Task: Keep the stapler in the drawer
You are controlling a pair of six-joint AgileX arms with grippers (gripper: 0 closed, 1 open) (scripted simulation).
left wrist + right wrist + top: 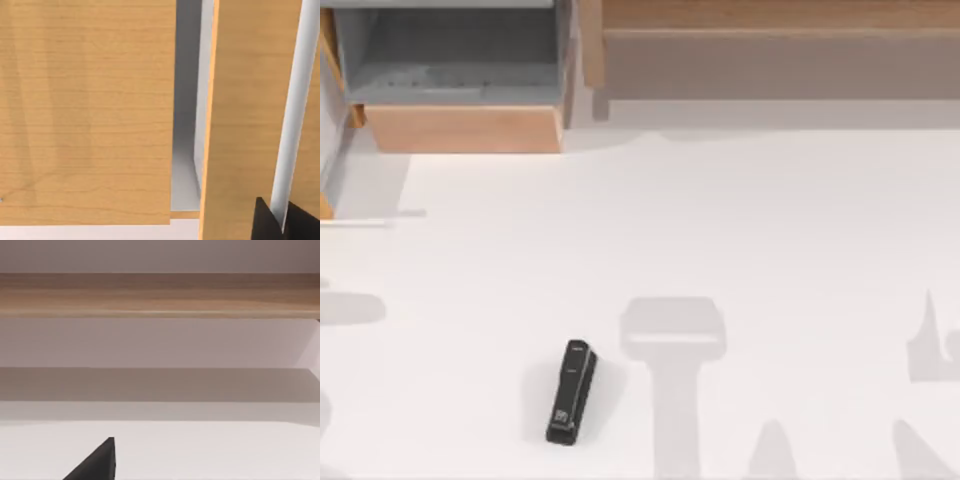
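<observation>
One black stapler [572, 392] lying alone on the white table [770, 230], well apart from one open tan-fronted drawer [460, 128] at the far left corner; jaw state of either gripper impossible to tell.

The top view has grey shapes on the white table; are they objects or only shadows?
Top view: only shadows; soft grey arm-like shapes lie flat on the table, right of the stapler, which casts a faint one of its own. The open drawer darkens the table beside it. Right wrist view: a broad shadow band under the wooden shelf.
</observation>
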